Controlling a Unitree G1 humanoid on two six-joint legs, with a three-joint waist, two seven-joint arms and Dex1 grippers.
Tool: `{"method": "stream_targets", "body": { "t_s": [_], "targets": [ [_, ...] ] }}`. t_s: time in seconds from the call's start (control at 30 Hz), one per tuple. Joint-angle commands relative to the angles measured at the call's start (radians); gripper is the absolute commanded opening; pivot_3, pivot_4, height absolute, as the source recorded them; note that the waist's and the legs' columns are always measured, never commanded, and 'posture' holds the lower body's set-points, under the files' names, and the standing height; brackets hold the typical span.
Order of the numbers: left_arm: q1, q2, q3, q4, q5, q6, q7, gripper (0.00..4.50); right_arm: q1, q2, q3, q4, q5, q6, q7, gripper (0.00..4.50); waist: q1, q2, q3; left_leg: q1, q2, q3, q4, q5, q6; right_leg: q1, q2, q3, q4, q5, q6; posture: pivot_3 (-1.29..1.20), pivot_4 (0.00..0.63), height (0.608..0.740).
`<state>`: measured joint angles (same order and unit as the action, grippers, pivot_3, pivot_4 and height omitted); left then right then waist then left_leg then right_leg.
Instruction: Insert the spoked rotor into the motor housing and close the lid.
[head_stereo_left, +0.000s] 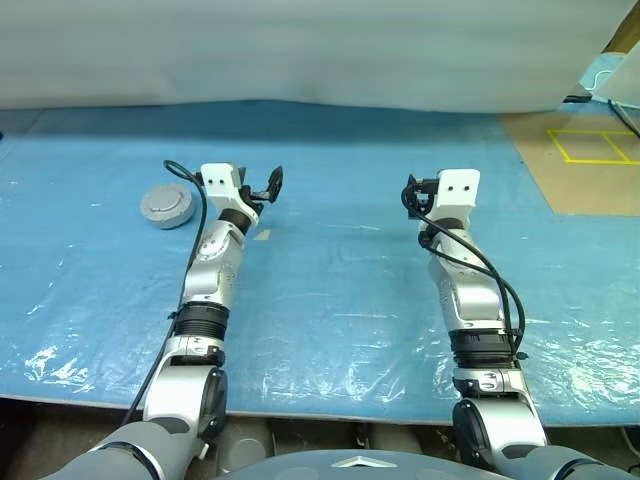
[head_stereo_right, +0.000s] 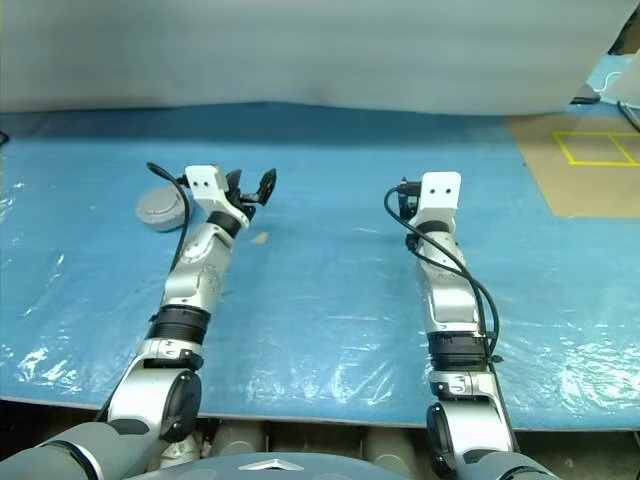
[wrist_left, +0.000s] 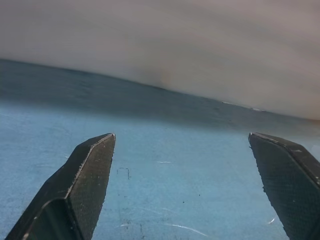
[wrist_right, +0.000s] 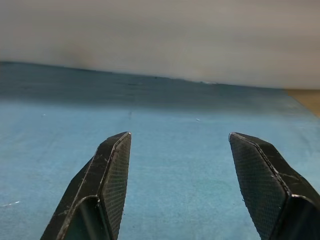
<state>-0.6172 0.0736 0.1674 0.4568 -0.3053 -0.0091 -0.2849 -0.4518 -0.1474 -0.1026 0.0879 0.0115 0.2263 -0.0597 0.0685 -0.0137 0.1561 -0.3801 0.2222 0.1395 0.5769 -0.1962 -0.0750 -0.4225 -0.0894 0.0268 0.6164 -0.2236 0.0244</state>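
The desk (head_stereo_left: 330, 300) is covered with a blue sheet under clear, wrinkled film. Toward its far left part lies the motor housing (head_stereo_left: 166, 207), a short round grey can with the lid (head_stereo_left: 165, 200) shut flat on top, pale outer face up. Whether the spoked rotor sits inside cannot be told.

Just right of the housing, and apart from it, hovers the left hand (head_stereo_left: 262, 186) above the sheet, pointing toward the far edge of the desk. In the left wrist view its two black fingers (wrist_left: 82, 185) stand wide apart with only blue sheet between them: released and grasping nothing.

A small pale scrap (head_stereo_left: 261, 235) lies on the sheet just beside the left forearm.

Well to the right, near the middle of the desk, the right hand (wrist_right: 177, 150) also points toward the far edge. Its fingers (wrist_right: 107, 180) are spread with bare sheet between them, released too.

At the far right corner a brown board (head_stereo_left: 575, 160) with yellow tape lines lies on the desk.
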Motion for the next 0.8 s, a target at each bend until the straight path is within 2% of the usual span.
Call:
{"method": "stream_targets", "body": {
  "t_s": [0.03,0.37,0.8],
  "targets": [
    [0.012,0.016,0.01,-0.058,0.008,0.004,0.02,4.48,0.021,0.011,0.003,-0.05,-0.006,0.001,-0.007,3.25,0.0,0.0,0.0,0.0,0.0,0.0,0.0,0.0,0.0,0.0,0.0,0.0,0.0,0.0,0.0,0.0,0.15,0.74],
    [0.065,0.041,0.023,-0.133,0.024,0.026,0.075,4.48,-0.003,-0.005,0.01,-0.046,-0.01,0.023,0.017,3.25,-0.001,0.0,0.0,0.0,0.0,0.0,0.0,0.0,0.0,0.0,0.0,0.0,-0.001,0.0,0.0,0.0,0.15,0.74],
    [0.242,0.165,0.064,-0.304,0.058,0.091,0.13,4.48,0.128,-0.062,-0.011,-0.165,-0.017,0.115,0.048,3.25,-0.001,0.0,0.0,0.0,0.0,0.0,-0.001,0.0,0.0,0.0,0.0,0.0,-0.003,0.0,0.0,0.0,0.15,0.74]
  ]
}}
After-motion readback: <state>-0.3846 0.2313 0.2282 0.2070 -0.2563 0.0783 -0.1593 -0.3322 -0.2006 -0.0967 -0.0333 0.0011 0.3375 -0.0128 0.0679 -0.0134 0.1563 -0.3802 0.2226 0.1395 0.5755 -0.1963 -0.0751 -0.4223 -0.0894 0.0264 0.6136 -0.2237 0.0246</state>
